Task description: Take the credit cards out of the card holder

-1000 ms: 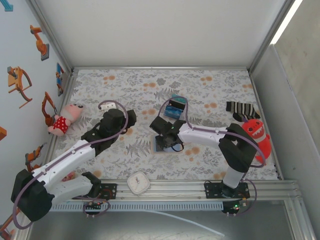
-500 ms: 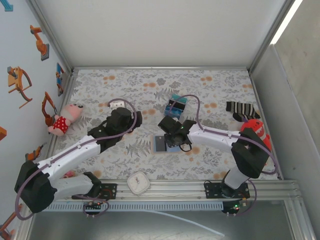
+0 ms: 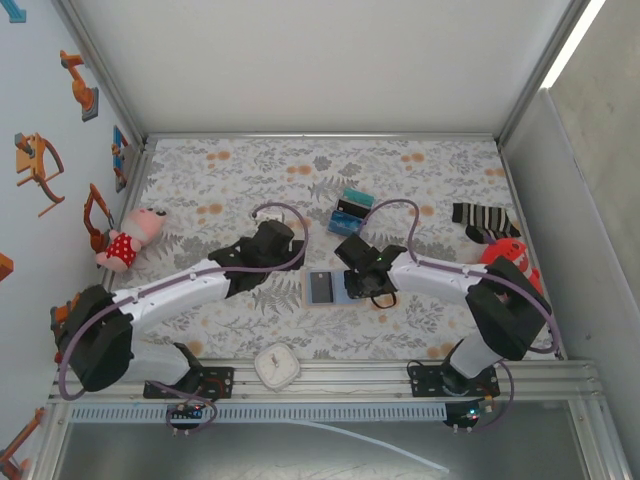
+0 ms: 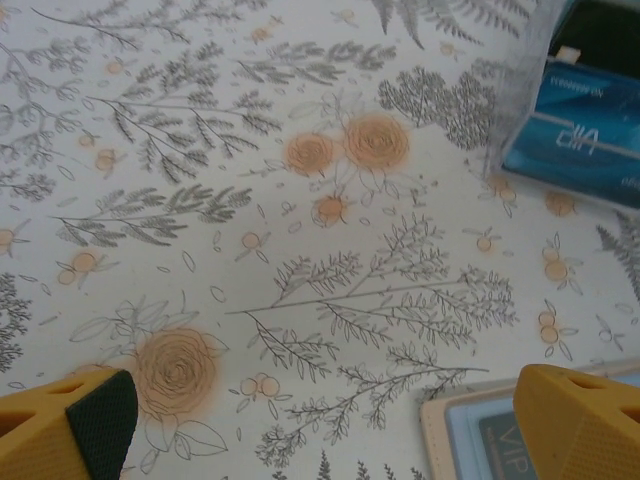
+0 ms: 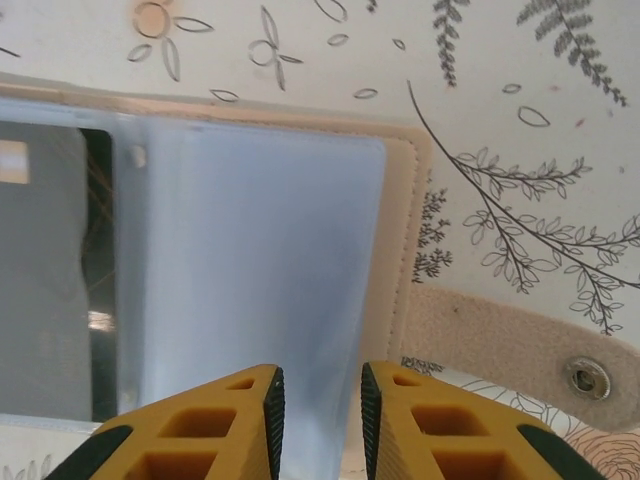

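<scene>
Nearby, teal block (image 3: pixel 352 211) lies beyond card holder (image 3: pixel 325 288); sock (image 3: pixel 483 220) farther right

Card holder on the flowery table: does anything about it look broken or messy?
Nothing looks broken or spilled. The card holder lies opened flat, pale inside facing up, with a dark card tucked in one pocket. Its snap strap sticks out sideways, unfastened, as an open holder's would.
</scene>
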Robot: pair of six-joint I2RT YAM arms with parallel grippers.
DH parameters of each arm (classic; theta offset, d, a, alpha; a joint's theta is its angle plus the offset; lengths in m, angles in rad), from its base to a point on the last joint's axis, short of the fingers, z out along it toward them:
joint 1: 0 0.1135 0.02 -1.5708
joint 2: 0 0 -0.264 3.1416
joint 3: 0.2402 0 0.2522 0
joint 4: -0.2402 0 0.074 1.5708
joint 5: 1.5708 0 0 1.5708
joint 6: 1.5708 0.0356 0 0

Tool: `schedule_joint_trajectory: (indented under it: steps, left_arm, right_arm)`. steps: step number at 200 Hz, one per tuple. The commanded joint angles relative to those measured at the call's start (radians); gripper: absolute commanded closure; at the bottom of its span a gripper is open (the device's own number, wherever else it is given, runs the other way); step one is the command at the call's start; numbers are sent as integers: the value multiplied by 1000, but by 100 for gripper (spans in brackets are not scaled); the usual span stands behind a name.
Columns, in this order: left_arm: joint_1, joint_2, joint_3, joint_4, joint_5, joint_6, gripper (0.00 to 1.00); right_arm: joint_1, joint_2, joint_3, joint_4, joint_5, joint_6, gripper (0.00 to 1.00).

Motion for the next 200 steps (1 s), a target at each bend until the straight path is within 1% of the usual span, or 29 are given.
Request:
schedule_joint_trajectory:
  steps: [1, 34, 62, 98, 125, 151, 186, 200]
  left_arm:
    - [-32, 33, 14, -40, 32, 29, 3]
    - [-70, 83, 7, -56, 51, 43, 3]
    - [-77, 123, -5, -41, 100, 44, 3]
    - [-85, 175, -5, -37, 124, 47, 3]
    - [-86, 191, -15, -29, 140, 47, 3]
    - [-87, 208, -33, -18, 151, 37, 3]
    - [-88, 220, -60, -7, 155, 15, 3]
    - [-88, 223, -61, -4, 155, 16, 3]
  right_arm:
    - [-19, -31, -25, 18, -19, 29, 73]
    - [-48, -94, -37, 14, -27, 26, 73]
    - [-77, -169, -41, 17, -46, 27, 74]
    - [-98, -217, -54, 74, -129, 47, 76]
    - [-105, -213, -84, 185, -236, 81, 79]
    - [-109, -178, -111, 302, -334, 121, 80]
    - [-109, -113, -128, 395, -407, 145, 81]
    - [-109, -84, -123, 406, -424, 148, 82]
